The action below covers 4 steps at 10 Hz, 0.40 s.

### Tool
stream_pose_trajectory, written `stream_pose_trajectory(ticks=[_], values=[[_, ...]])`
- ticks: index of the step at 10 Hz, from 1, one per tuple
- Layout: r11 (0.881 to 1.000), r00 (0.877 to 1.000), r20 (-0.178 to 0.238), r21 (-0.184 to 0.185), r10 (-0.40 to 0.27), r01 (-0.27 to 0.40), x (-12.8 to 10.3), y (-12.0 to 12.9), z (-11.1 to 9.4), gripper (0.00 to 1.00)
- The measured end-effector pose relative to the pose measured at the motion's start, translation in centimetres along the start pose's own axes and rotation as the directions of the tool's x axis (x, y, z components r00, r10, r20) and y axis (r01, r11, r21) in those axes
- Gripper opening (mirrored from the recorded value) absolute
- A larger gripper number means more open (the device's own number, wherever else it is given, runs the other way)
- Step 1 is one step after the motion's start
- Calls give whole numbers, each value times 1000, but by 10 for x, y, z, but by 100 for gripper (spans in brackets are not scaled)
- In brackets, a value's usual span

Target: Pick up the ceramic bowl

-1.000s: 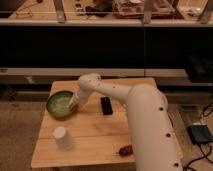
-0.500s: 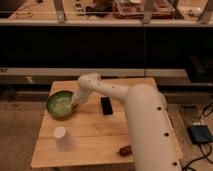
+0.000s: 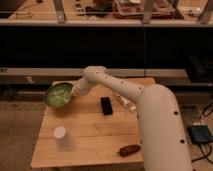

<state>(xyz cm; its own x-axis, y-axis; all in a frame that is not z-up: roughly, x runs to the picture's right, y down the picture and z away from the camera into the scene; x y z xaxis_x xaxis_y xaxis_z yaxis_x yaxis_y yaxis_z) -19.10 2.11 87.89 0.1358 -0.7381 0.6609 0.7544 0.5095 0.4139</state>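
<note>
The ceramic bowl [image 3: 58, 95] is round and green with a paler mottled inside. It is at the back left of the wooden table [image 3: 95, 132], tilted so that its inside faces the camera, with its left side over the table's edge. My gripper [image 3: 75, 91] is at the bowl's right rim and shut on it. The white arm [image 3: 125, 92] reaches to it from the right.
A white upturned cup [image 3: 62, 137] stands at the front left of the table. A black flat object [image 3: 106, 105] lies near the middle and a brown object [image 3: 129, 149] near the front right. A dark shelf unit [image 3: 100, 45] stands behind the table. A blue box [image 3: 201, 134] lies on the floor to the right.
The bowl has risen a little and tipped up toward the camera, moving slightly left with the gripper at its rim. The cup and the other objects have not moved.
</note>
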Motion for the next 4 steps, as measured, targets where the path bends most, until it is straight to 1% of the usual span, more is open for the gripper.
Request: stream_pose_trajectory(ticks=[1,2,3,4], values=[[997,1000,-20,73,8,-7,5,-14,-32,1],[994,1000,-27,111,10,-7,6,-20,-49,1],[988,999,-40,155,3,4,5,-27,-71,1],[981,998,-56,192,-17,27,3,-33,-92,1]])
